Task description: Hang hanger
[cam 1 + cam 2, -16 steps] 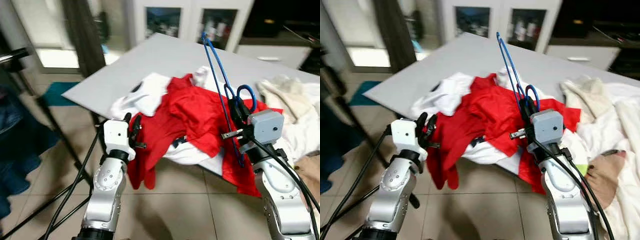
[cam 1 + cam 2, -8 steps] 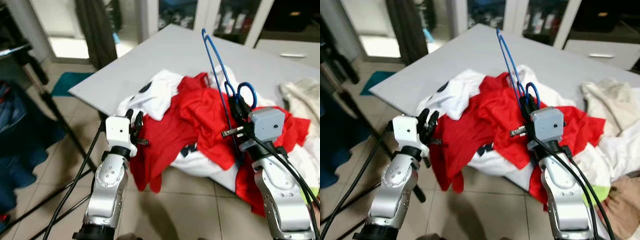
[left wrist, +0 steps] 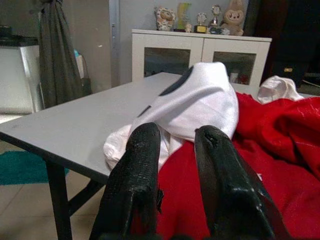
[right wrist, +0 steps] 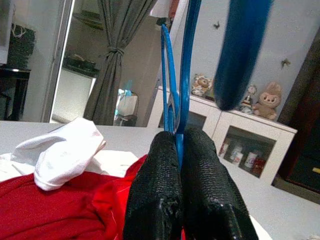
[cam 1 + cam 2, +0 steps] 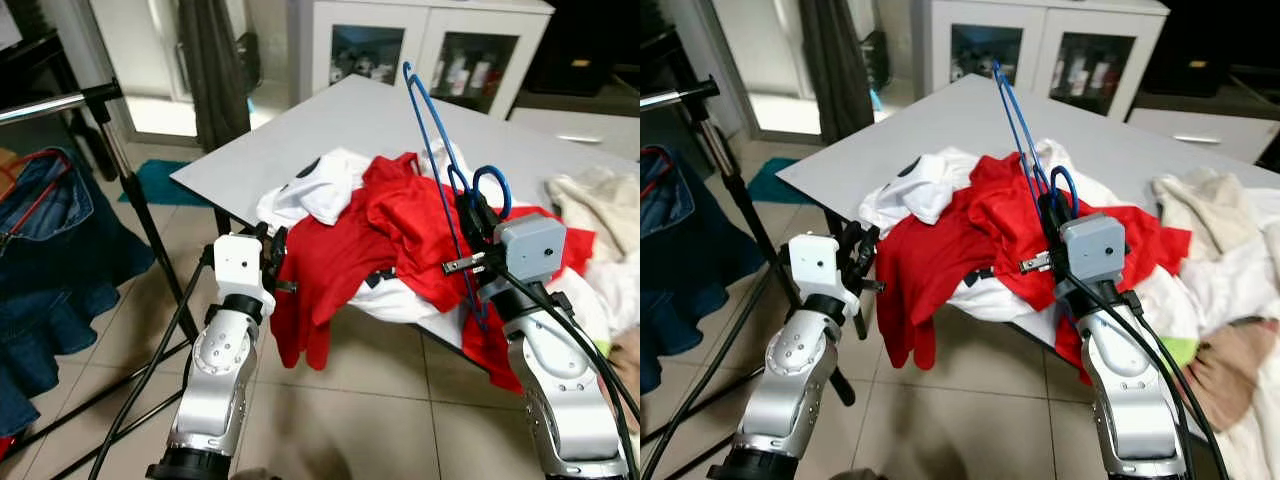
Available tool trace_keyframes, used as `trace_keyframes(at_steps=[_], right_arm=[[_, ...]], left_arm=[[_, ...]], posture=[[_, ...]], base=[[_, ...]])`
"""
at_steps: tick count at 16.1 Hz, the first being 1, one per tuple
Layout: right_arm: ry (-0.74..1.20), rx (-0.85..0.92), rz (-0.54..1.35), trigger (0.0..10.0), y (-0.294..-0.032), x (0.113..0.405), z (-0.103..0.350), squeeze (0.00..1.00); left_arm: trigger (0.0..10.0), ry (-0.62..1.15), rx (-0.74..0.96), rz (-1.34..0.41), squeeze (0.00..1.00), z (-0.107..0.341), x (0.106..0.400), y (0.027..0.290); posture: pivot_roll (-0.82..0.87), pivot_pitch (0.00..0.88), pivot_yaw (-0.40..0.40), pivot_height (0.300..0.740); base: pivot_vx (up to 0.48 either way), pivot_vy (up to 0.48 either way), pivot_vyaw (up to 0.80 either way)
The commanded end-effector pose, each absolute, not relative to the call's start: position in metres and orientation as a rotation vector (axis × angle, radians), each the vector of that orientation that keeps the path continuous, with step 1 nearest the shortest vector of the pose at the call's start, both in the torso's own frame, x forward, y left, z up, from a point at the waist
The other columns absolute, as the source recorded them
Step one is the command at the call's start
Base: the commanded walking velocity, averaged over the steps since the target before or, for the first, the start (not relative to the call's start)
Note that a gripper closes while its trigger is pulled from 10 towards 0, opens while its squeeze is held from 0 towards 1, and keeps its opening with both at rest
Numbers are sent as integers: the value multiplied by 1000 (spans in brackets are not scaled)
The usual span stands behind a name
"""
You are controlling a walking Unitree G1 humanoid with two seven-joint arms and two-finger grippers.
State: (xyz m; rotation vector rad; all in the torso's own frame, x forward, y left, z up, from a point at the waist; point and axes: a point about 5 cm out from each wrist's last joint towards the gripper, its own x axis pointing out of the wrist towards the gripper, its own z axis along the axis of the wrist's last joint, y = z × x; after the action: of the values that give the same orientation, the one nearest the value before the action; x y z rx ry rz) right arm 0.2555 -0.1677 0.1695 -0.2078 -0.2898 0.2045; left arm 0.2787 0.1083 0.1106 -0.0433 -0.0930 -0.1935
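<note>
left eye view shows a grey table with a pile of clothes on it, and all the places here are told from that table. far out to the left of the table a pair of blue jeans hangs from a metal rack pole, low down near the floor. a dark curtain hangs behind the table's left corner.

the left gripper is just in front of the table's near edge, on the left side. its two black fingers are spread a little apart with nothing between them. in the left wrist view they point at the clothes. they sit close to the red cloth that hangs down off the edge.

a white shirt lies on the left part of the pile on the table. next to it a big red shirt is spread over the middle and spills over the near edge toward the tiled floor.

the right gripper is up above the table's near edge, over the red shirt. its fingers are pressed tight on the blue hanger, pinching the thin blue wire. the hanger stands almost upright over the table, with one end high in the air and its round hook part by the gripper.

on the right side of the table lies a cream cloth. a white cabinet with glass doors stands behind the table
</note>
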Motion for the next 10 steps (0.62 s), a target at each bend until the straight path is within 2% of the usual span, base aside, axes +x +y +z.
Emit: trace_keyframes(at_steps=[1,10], right_arm=[[-307,-216,195,10000,-170,257,173,0],[-309,-212,190,10000,-169,258,173,0]], left_arm=[[10000,-92,-44,-197,0,112,282,105],[10000,-93,-47,-204,0,113,285,103]], posture=[[62,9,12,740],[57,5,17,740]], base=[[0,0,0],[0,0,0]])
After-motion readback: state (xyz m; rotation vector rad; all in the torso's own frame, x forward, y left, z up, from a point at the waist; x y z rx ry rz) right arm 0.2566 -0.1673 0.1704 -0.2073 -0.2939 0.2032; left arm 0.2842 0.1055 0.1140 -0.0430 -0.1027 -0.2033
